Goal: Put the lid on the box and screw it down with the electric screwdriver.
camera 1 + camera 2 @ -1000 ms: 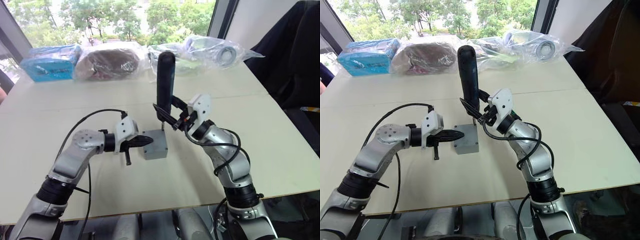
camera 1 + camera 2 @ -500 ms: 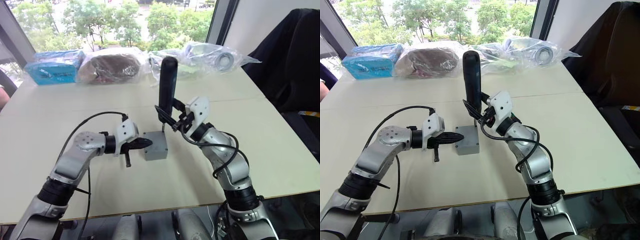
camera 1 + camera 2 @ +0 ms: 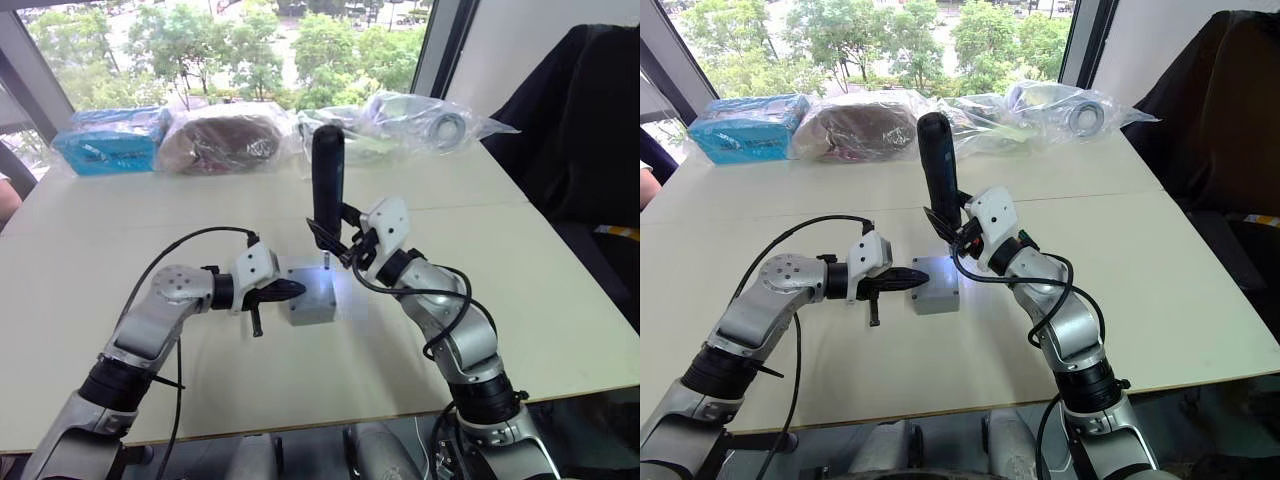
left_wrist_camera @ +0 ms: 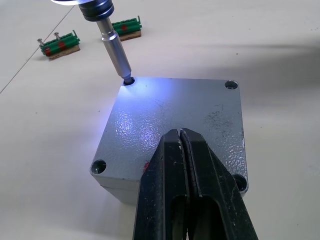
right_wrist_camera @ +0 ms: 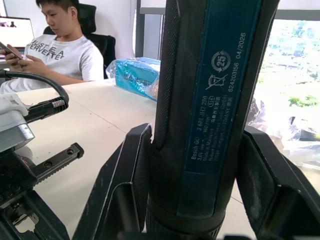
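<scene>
Screwdriver first: the electric screwdriver [image 3: 327, 180], a dark blue-black cylinder, stands nearly upright in our right gripper [image 3: 340, 238], whose two black fingers are clamped around its lower body. Its thin metal bit [image 4: 116, 52] points down into a corner screw hole of the lid [image 4: 175, 125], and a white-blue light at the tip washes over that corner.

The lid already sits flat on the box [image 3: 312, 303], edges lined up, in the middle of the pale table [image 3: 520, 300] just in front of us. In the left wrist view we see three more corner holes; whether any holds a screw we cannot tell. We judge the step in hand to be driving the screw at the lit corner.

Our left gripper [image 4: 181, 137] comes in from the left, its fingers pressed together with nothing between them, the tips resting on top of the lid near the corner opposite the bit, pinning it down.

To do this well, we would keep the screwdriver straight above the hole so the bit does not slip out, push down gently, and hold the left tips firm so the box does not spin or slide.

Beyond the box lie two small green-and-red pieces [image 4: 61, 44] on the table. Farther back, along the window, sit a blue package [image 3: 105, 145] and several clear plastic bags [image 3: 425, 110]. A seated person [image 5: 57, 47] appears in the right wrist view.
</scene>
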`<state>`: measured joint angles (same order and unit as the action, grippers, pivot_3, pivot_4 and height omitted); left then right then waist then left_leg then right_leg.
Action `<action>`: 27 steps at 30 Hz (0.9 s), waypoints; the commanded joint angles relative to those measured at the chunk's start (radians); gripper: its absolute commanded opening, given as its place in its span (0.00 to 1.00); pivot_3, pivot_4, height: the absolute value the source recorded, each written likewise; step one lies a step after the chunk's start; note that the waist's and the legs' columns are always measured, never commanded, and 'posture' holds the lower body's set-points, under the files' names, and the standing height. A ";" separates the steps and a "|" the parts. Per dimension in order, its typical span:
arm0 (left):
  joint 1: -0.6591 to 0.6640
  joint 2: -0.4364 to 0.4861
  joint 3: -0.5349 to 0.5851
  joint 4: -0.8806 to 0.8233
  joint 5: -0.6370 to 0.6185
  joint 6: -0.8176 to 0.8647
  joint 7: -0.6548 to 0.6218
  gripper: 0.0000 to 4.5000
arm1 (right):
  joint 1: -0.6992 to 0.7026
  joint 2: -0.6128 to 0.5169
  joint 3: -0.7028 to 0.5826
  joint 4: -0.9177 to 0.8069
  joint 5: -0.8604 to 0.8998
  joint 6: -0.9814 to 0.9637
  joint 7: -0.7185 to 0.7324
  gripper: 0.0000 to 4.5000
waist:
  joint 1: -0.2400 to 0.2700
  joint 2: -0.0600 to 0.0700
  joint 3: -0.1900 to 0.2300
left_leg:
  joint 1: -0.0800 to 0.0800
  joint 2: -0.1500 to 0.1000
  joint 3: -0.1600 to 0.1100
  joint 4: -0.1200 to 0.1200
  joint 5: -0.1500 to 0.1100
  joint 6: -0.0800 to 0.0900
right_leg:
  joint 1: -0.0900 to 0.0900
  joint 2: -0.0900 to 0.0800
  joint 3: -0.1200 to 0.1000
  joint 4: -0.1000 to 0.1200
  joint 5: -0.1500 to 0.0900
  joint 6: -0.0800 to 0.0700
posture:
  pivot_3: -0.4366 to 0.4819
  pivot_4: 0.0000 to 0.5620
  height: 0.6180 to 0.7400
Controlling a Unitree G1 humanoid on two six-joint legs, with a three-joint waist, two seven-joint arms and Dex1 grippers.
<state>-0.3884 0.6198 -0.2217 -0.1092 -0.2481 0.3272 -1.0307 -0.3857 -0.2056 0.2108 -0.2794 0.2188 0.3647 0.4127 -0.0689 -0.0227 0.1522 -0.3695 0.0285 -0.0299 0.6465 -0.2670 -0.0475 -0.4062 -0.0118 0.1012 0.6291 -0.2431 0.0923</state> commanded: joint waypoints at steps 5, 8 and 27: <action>0.013 0.006 -0.015 0.005 0.020 0.005 -0.008 0.00 | 0.056 0.008 -0.022 0.057 0.017 0.028 0.001 0.42 | 0.000 0.000 0.000 | 0.000 0.002 0.000 -0.001 0.000 0.000 | -0.002 -0.001 0.000 -0.001 0.000 0.000 | 0.48 0.27 1.00; 0.013 0.006 -0.014 0.001 0.019 0.006 -0.011 0.00 | 0.010 0.015 -0.077 0.007 0.056 -0.019 0.020 0.42 | 0.000 0.001 0.002 | -0.004 0.002 0.000 -0.001 0.000 0.000 | -0.003 -0.001 0.000 -0.002 0.000 0.000 | 0.48 0.27 1.00; -0.062 0.075 0.142 -0.239 -0.189 0.139 -0.056 0.00 | -0.446 -0.517 -0.415 0.107 0.488 1.045 -0.122 0.42 | 0.003 0.007 0.031 | -0.037 -0.002 0.001 0.000 -0.001 0.003 | -0.035 0.000 0.000 0.001 0.002 -0.002 | 0.48 0.27 1.00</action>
<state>-0.4308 0.6880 -0.1127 -0.2980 -0.3955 0.4511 -1.0837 -0.7781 -0.7078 -0.1974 -0.1620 0.6938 1.3755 0.2721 -0.0654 -0.0153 0.1833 -0.4080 0.0265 -0.0294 0.6467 -0.2680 -0.0448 -0.4431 -0.0115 0.1008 0.6303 -0.2410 0.0914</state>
